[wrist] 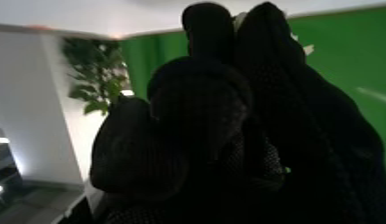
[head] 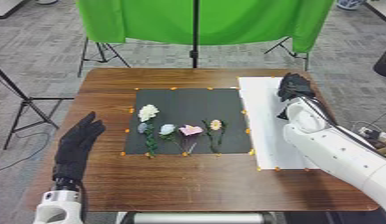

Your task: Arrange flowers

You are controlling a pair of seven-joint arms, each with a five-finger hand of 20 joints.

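Your flowers (head: 190, 130) lie side by side on the dark mat (head: 181, 102), stems towards you, presumably as the arrangement; your left hand (head: 74, 147) is open, your right hand (head: 296, 87), whose hold you cannot tell, over the white sheet (head: 271, 135).

The brown wooden bench (head: 189, 189) carries a dark mat (head: 182, 107) around its middle. To the right of it lies one white sheet (head: 266, 117). Orange markers (head: 173, 88) follow their edges.
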